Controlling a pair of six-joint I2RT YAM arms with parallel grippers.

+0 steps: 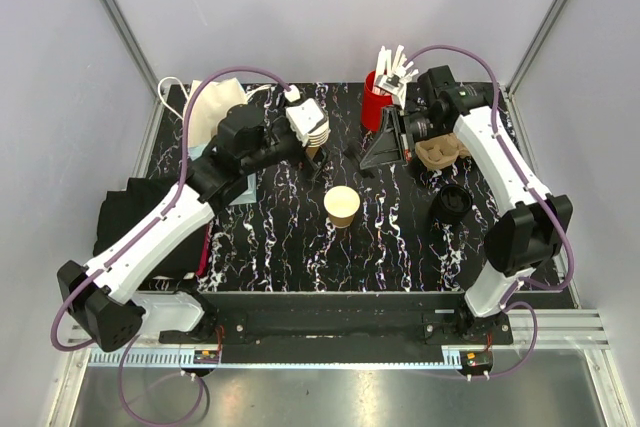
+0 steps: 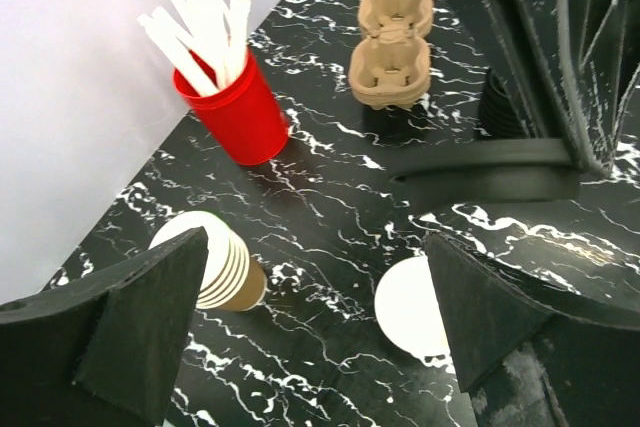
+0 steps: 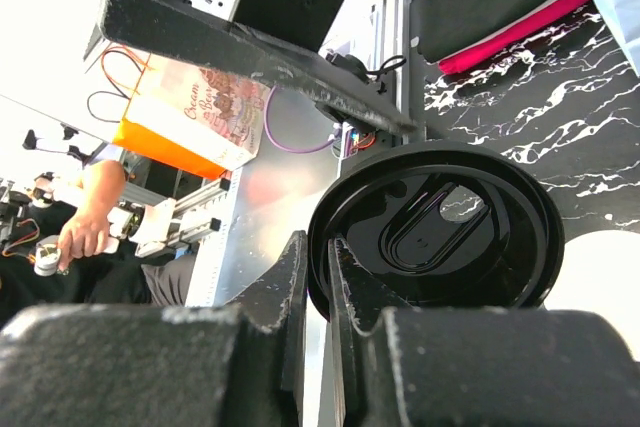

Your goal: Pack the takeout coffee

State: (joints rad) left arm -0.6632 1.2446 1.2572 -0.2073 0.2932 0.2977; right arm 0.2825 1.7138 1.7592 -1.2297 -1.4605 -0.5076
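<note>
The takeout coffee cup (image 1: 342,205), brown kraft with a white inside, stands upright and lidless mid-table. In the left wrist view it (image 2: 412,305) sits by my right finger. My left gripper (image 1: 305,152) (image 2: 320,332) is open and empty, hovering between this cup and the stack of brown cups (image 1: 315,137) (image 2: 222,269). My right gripper (image 1: 385,142) (image 3: 318,247) is shut on the rim of a round black lid (image 3: 440,227). It holds the lid in the air behind the cup. The left wrist view shows the lid (image 2: 485,172) edge-on.
A red cup of white sticks (image 1: 378,97) (image 2: 235,112) stands at the back. A brown pulp cup carrier (image 1: 440,152) (image 2: 393,42) and a stack of black lids (image 1: 452,202) lie to the right. A black bag (image 1: 140,227) and a white paper bag (image 1: 215,107) are at the left.
</note>
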